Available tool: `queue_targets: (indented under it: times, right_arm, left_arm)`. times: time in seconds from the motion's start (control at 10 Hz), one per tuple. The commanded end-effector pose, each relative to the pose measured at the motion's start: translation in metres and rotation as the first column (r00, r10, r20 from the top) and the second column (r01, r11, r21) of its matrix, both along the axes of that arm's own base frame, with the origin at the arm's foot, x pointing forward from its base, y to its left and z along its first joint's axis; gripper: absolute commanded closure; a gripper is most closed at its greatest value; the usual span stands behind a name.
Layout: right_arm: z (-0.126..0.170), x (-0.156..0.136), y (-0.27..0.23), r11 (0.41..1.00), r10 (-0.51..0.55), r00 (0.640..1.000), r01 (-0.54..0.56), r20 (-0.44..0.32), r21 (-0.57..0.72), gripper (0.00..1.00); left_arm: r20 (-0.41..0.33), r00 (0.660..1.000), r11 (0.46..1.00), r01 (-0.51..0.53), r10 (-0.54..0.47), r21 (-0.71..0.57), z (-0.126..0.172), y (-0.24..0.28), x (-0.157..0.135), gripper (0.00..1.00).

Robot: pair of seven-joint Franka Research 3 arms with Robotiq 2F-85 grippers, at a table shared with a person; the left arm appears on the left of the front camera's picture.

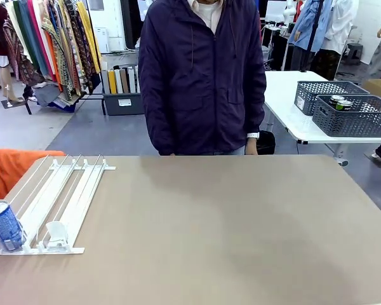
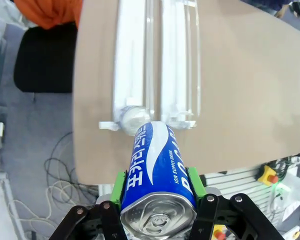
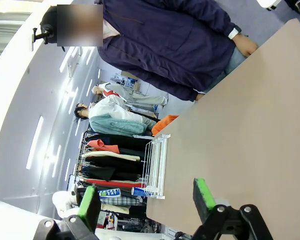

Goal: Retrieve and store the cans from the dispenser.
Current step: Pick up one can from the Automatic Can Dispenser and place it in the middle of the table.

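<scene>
Left claw (image 2: 158, 187) is pinching a blue can (image 2: 157, 165) between its green pads, gripping the sides just under the silver lid. The can hangs straight beyond the fingers, its long axis in line with them and its lid toward the wrist camera. Right claw (image 3: 146, 197) is spread wide with nothing between its pads.

On the counter (image 1: 228, 222), the dispenser (image 1: 89, 190) lies at the robot's left front corner, with its lanes running away toward the person (image 1: 203, 70) at the far side. Well apart to the robot's right, on a separate white table, stand dark baskets (image 1: 355, 117) with can tops showing among them. That is probably where the cans are stored, though this is a guess.

A second can (image 1: 4, 223) stands upright at the dispenser's front lip in the leftmost lane. In the left wrist view it sits almost directly under the held one.

The held can is out on the left and the likely store is far to the right, so the carry would cross the whole counter. The right arm is nearer the baskets; the left arm is nearer the second can — either way, the can should travel upright, as it is gripped now
</scene>
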State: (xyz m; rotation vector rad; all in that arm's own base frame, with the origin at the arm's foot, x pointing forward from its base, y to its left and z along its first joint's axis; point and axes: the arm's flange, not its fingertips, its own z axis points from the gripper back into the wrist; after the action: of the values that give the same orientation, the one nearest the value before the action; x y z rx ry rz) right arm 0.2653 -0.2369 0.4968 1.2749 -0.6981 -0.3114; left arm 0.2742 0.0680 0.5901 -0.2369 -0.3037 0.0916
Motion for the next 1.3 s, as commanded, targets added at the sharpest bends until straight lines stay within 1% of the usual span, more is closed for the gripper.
queue_targets:
  times: [0.0, 0.1, 0.2, 0.3, 0.4, 0.5, 0.6, 0.7, 0.8, 0.9, 1.0, 1.1, 1.2]
  right_arm:
    - [0.001, 0.002, 0.0, 1.0, -0.002, 1.0, 0.002, 0.031, 0.003, 0.0]
    - [0.001, 0.002, 0.0, 1.0, -0.002, 1.0, 0.002, 0.031, 0.003, 0.0]
    - [0.001, 0.002, 0.0, 1.0, -0.002, 1.0, 0.002, 0.031, 0.003, 0.0]
    - [0.001, 0.002, 0.0, 1.0, -0.002, 1.0, 0.002, 0.031, 0.003, 0.0]
    - [0.001, 0.002, 0.0, 1.0, -0.002, 1.0, 0.002, 0.031, 0.003, 0.0]
    - [0.001, 0.002, 0.0, 1.0, -0.002, 1.0, 0.002, 0.031, 0.003, 0.0]
    - [0.001, 0.002, 0.0, 1.0, -0.002, 1.0, 0.002, 0.031, 0.003, 0.0]
    - [0.001, 0.002, 0.0, 1.0, -0.002, 1.0, 0.002, 0.031, 0.003, 0.0]
    - [0.001, 0.002, 0.0, 1.0, -0.002, 1.0, 0.002, 0.031, 0.003, 0.0]
    - [0.001, 0.002, 0.0, 1.0, -0.002, 1.0, 0.002, 0.031, 0.003, 0.0]
    - [0.001, 0.002, 0.0, 1.0, -0.002, 1.0, 0.002, 0.031, 0.003, 0.0]
    - [0.001, 0.002, 0.0, 1.0, -0.002, 1.0, 0.002, 0.031, 0.003, 0.0]
    - [0.001, 0.002, 0.0, 1.0, -0.002, 1.0, 0.002, 0.031, 0.003, 0.0]
  left_arm:
    - [0.0, 0.999, 0.999, 0.036, -0.036, 0.005, 0.01, -0.081, 0.03, 1.0]
    - [0.0, 0.994, 0.993, 0.109, -0.11, 0.036, 0.014, -0.128, 0.051, 1.0]
    - [-0.006, 0.978, 0.978, 0.208, -0.208, 0.031, 0.012, -0.184, 0.077, 1.0]
    - [-0.025, 0.956, 0.956, 0.294, -0.293, 0.004, 0.005, -0.234, 0.098, 1.0]
    - [-0.03, 0.95, 0.949, 0.313, -0.312, 0.046, -0.008, -0.282, 0.11, 1.0]
    - [-0.058, 0.919, 0.915, 0.395, -0.391, 0.087, -0.034, -0.346, 0.116, 1.0]
    - [-0.073, 0.894, 0.887, 0.448, -0.442, 0.112, -0.053, -0.386, 0.121, 1.0]
    - [-0.108, 0.827, 0.82, 0.561, -0.552, 0.11, -0.073, -0.429, 0.125, 1.0]
    - [-0.138, 0.783, 0.768, 0.622, -0.607, 0.154, -0.094, -0.453, 0.13, 1.0]
    - [-0.162, 0.757, 0.735, 0.653, -0.632, 0.182, -0.114, -0.469, 0.136, 1.0]
    - [-0.164, 0.74, 0.717, 0.673, -0.652, 0.184, -0.133, -0.481, 0.141, 1.0]
    - [-0.146, 0.731, 0.703, 0.682, -0.667, 0.203, -0.148, -0.491, 0.142, 1.0]
    - [-0.15, 0.719, 0.691, 0.694, -0.679, 0.202, -0.162, -0.503, 0.143, 1.0]
